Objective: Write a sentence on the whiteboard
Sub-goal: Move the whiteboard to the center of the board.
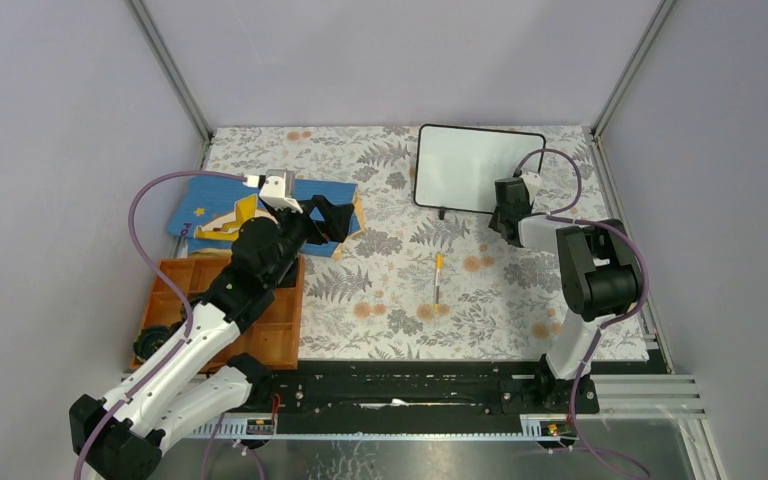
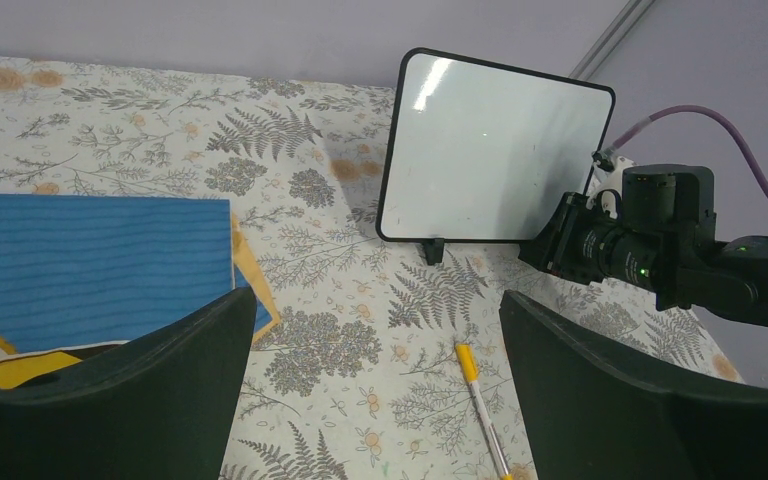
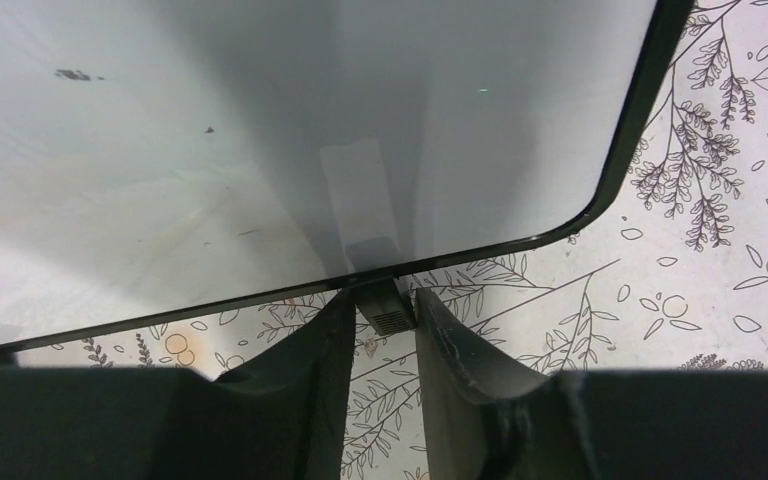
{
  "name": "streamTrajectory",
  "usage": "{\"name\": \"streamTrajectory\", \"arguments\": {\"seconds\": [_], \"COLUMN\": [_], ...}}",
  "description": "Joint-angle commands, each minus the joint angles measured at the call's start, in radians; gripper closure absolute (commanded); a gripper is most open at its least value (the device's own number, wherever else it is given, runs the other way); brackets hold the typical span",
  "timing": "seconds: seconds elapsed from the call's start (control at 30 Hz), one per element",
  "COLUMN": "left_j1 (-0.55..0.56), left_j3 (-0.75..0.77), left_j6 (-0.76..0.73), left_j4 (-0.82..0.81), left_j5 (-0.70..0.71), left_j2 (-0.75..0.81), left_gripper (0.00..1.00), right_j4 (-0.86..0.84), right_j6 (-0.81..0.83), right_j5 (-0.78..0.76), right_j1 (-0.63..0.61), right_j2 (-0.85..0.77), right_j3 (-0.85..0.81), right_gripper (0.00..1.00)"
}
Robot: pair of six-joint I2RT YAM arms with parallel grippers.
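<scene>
The whiteboard (image 1: 478, 165) stands at the far right of the tabletop (image 1: 380, 300), its long axis running left to right and its face toward the arms. The right arm reaches forward with its elbow raised, the right claw (image 3: 382, 340) narrowed around a black foot (image 3: 384, 312) of the board; I cannot tell whether it pinches. The left claw (image 2: 370, 340) gapes wide and empty above the blue book (image 2: 90, 260).

Glossy whiteboard (image 3: 260, 130) (reflective, faintly smudged), matt black fingers (image 3: 290, 400)

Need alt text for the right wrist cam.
The right gripper has its dark fingers closely flanking the small black foot under the whiteboard; contact is unclear. The board is blank apart from faint smudges, above a floral tablecloth.
</scene>
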State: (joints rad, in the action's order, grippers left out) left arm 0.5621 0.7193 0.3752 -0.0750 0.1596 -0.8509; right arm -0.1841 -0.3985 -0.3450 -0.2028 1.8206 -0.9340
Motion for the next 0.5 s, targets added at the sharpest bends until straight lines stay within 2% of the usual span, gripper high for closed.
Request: {"name": "streamTrajectory", "arguments": {"seconds": [0.0,0.47], "left_j1": [0.005,0.012], "left_j3": [-0.007,-0.006], "left_j6": [0.008,0.014], "left_j4": [-0.035,-0.035], "left_j5": [-0.004,-0.013], "left_j2": [0.004,0.009], "left_gripper": [0.01,0.01], "right_j4": [-0.022,-0.001], "right_j6": [0.008,0.027], "right_j5": [0.036,0.057], "right_j1": [-0.001,-0.021], "right_j2": [0.001,-0.032], "right_j3": [-0.034,0.002], "right_gripper": [0.68,0.77]}}
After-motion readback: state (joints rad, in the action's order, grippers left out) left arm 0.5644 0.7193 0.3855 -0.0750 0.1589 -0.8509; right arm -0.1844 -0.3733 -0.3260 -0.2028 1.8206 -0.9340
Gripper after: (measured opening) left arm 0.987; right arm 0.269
